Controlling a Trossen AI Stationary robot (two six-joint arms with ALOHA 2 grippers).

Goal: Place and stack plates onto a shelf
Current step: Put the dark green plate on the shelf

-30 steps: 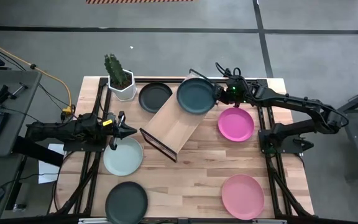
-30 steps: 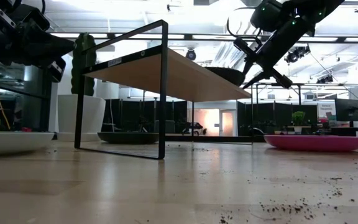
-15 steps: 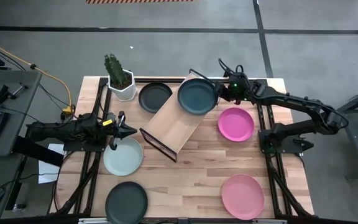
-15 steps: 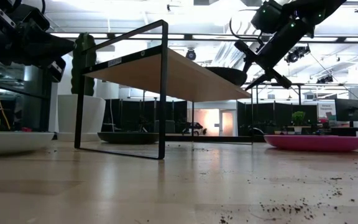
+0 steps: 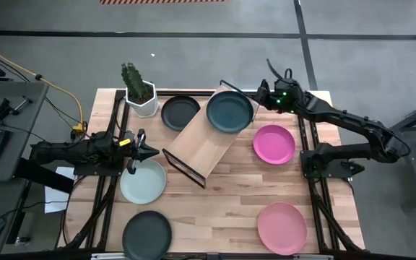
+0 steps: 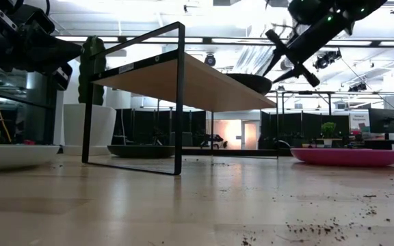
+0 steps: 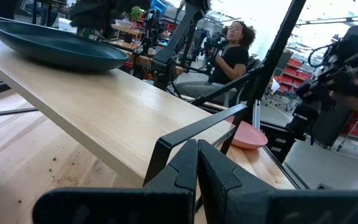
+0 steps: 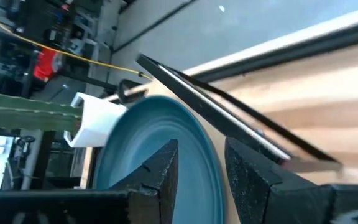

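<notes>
- High view alone showed the full layout: dark teal plate (image 5: pixel 230 112) sat on the far end of the shelf (image 5: pixel 206 146), clear of the right gripper (image 5: pixel 259 97) just beside its rim.
- Right wrist view showed those fingers (image 8: pixel 160 171) parted, holding nothing.
- Left wrist view: left gripper (image 7: pixel 197 163) fingers pressed together, empty, above the mint plate (image 5: pixel 143 180).
- Teal plate was matte and shallow.
</notes>
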